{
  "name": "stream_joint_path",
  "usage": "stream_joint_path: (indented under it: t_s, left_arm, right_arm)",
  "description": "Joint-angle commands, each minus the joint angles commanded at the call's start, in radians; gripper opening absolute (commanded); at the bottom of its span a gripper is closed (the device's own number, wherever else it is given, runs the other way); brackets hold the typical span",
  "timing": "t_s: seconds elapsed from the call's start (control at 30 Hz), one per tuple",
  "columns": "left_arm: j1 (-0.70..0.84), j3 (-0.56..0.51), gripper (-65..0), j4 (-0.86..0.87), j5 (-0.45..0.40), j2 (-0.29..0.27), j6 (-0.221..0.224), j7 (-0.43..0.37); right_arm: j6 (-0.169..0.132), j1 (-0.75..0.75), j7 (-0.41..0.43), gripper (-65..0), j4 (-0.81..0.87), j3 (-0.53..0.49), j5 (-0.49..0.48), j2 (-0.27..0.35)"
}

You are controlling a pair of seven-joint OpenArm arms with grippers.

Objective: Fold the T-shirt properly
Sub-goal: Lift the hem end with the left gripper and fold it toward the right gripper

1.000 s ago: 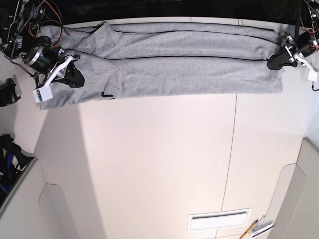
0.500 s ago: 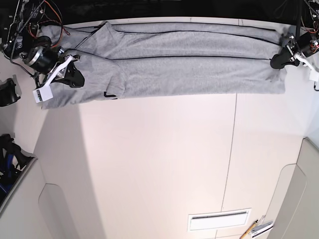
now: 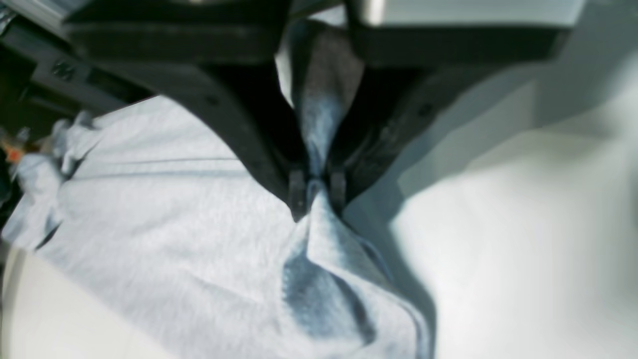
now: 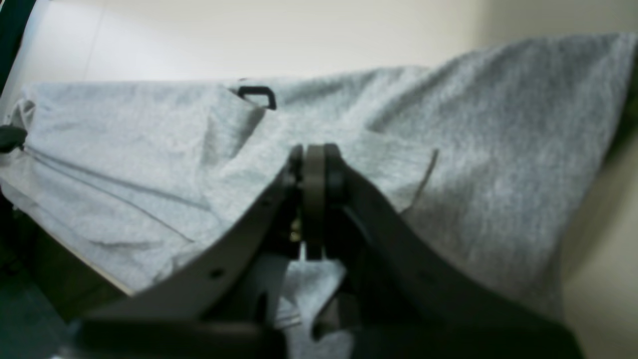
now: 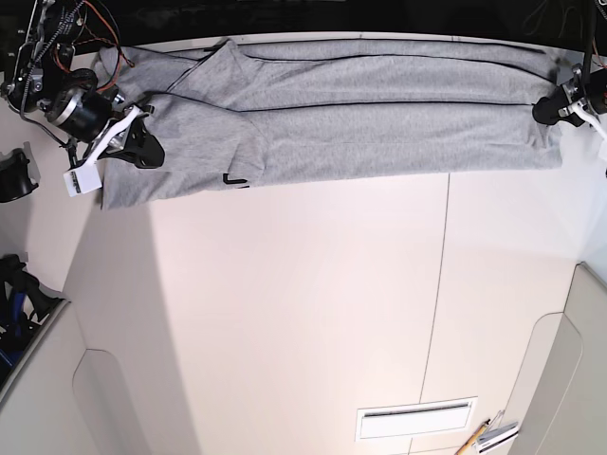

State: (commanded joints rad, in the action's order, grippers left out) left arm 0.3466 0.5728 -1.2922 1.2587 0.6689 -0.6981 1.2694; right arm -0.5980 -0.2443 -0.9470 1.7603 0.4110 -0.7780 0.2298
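In the left wrist view, the fingers [image 3: 338,187] of the left gripper [image 3: 317,192] are closed on a pinch of grey T-shirt [image 3: 209,239], the cloth bunching between them and opening into a fold below.

In the right wrist view, the fingers [image 4: 294,189] of the right gripper [image 4: 314,159] are close together, narrow or shut, over the T-shirt, and I cannot tell whether they touch it. A folded-over flap lies under them, and a short black mark [image 4: 258,91] shows near the shirt's edge.

In the base view, I see the T-shirt stretched in a long, creased band along the far side of the pale desk [image 5: 303,303]. The left gripper is at the shirt's right end; the right gripper is over its left part. Much nearer to me than the shirt are a white rectangle [image 5: 415,420] and, just beside that, a pencil-like stick [image 5: 474,438].
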Motion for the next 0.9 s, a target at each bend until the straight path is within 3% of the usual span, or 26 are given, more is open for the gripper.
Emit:
stream_joint_path:
  t_s: [0.5, 0.73, 0.9]
  left_arm:
    - [-0.001, 0.000, -65.0, -0.114, -0.105, 0.172, 0.000, -0.025]
    - [0.000, 0.000, -65.0, -0.351, -0.180, 0.165, 0.000, -0.024]
    - [0.024, -0.002, -65.0, -0.557, -0.179, 0.094, 0.000, -0.016]
  right_arm:
    - [0.000, 0.000, -0.004, -65.0, 0.000, 0.000, 0.000, 0.000]
    - [0.000, 0.000, -0.013, -65.0, 0.000, 0.000, 0.001, 0.000]
    - [0.000, 0.000, -0.018, -65.0, 0.000, 0.000, 0.012, 0.000]
